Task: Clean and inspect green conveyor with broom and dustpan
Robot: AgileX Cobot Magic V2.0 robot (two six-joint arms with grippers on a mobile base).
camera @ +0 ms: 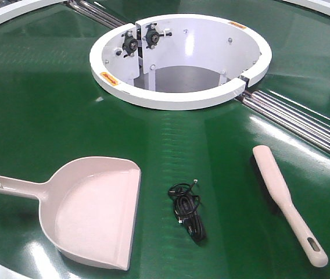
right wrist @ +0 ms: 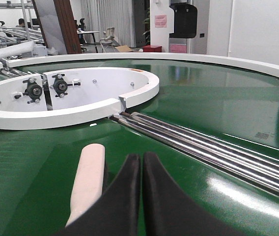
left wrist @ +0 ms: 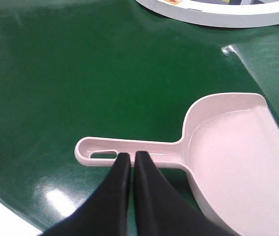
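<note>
Where the green conveyor [camera: 37, 104] carries them, dustpan [camera: 95, 215] sits at 7 o'clock of the white ring opening [camera: 176, 100], broom [camera: 278, 189] at 4 o'clock, black cable [camera: 188, 215] between. Left end effector [left wrist: 129, 156]: clenched, empty, at dustpan handle. Right end effector [right wrist: 142, 158]: clenched, empty, beside broom.

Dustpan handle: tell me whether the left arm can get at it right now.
Probably yes. The left gripper hangs right at the handle of the dustpan with nothing between them; its jaws are shut, though, and must open first.
</note>
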